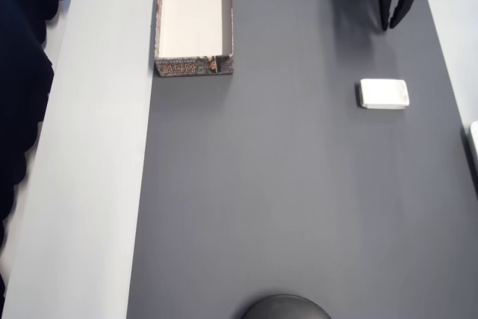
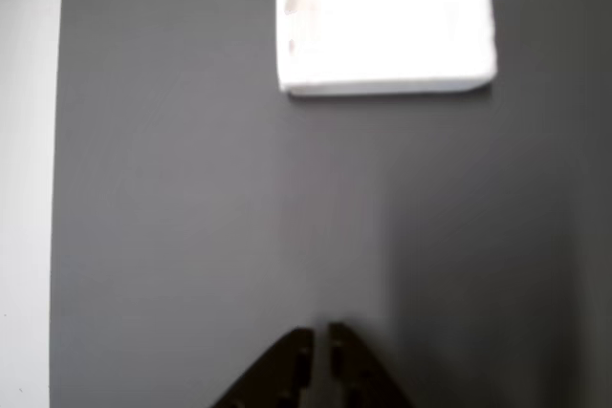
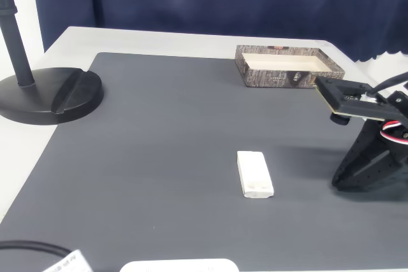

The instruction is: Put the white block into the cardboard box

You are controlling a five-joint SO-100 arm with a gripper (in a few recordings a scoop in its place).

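The white block (image 1: pixel 383 93) lies flat on the dark grey mat at the right, in the overhead view. The same white block (image 3: pixel 255 174) sits near the mat's middle in the fixed view and high in the wrist view (image 2: pixel 385 35). The cardboard box (image 1: pixel 194 66) stands open at the top left with a cream inside and a notch in its near short wall; in the fixed view the box (image 3: pixel 274 76) is at the back. My gripper (image 1: pixel 390 26) hovers a short way from the block, shut on nothing. Its tips (image 2: pixel 318 333) point toward the block, and the gripper (image 3: pixel 336 184) is low over the mat.
A black round stand base (image 3: pixel 51 93) with a pole stands across one mat edge, and its edge (image 1: pixel 286 308) shows at the bottom of the overhead view. A white flat thing (image 3: pixel 178 265) lies at the mat's edge. The grey mat (image 1: pixel 284 199) is bare between block and box.
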